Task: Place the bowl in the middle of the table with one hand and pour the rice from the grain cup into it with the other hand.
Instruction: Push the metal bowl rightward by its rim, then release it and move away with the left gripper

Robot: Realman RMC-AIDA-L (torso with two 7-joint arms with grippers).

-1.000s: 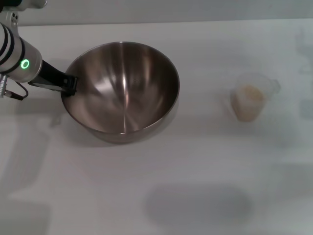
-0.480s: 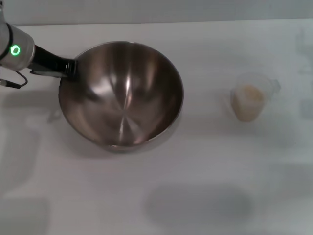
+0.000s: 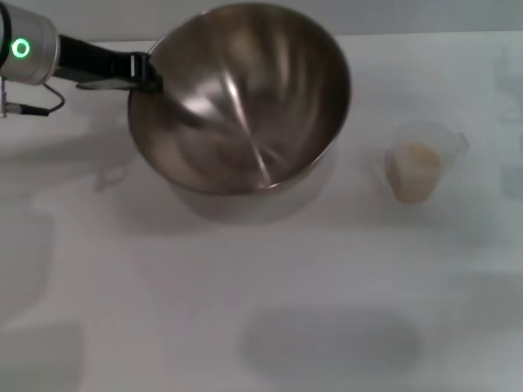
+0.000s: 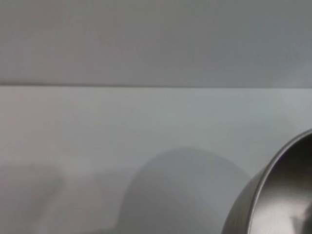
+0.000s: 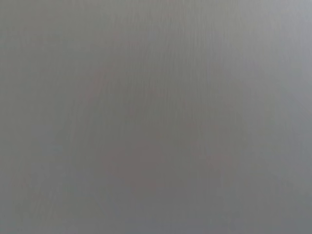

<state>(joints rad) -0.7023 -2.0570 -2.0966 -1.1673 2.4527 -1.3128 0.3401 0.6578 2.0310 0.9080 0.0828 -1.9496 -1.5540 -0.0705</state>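
Note:
The steel bowl (image 3: 245,106) is lifted off the white table (image 3: 270,310) and tilted, its open side facing up toward the head camera. My left gripper (image 3: 145,73) is shut on the bowl's left rim, its arm reaching in from the far left. The left wrist view shows a piece of the bowl's rim (image 4: 273,195) and its shadow on the table. The clear grain cup (image 3: 421,163) stands upright on the table to the right of the bowl, with cream rice (image 3: 415,163) inside. My right gripper is out of view.
The table's far edge (image 3: 425,34) runs along the top of the head view, behind the bowl and cup. The right wrist view shows only a plain grey surface.
My left gripper has lifted the bowl and carried it up and to the right, toward the cup. The bowl now looks larger and more tilted. The cup has not moved.

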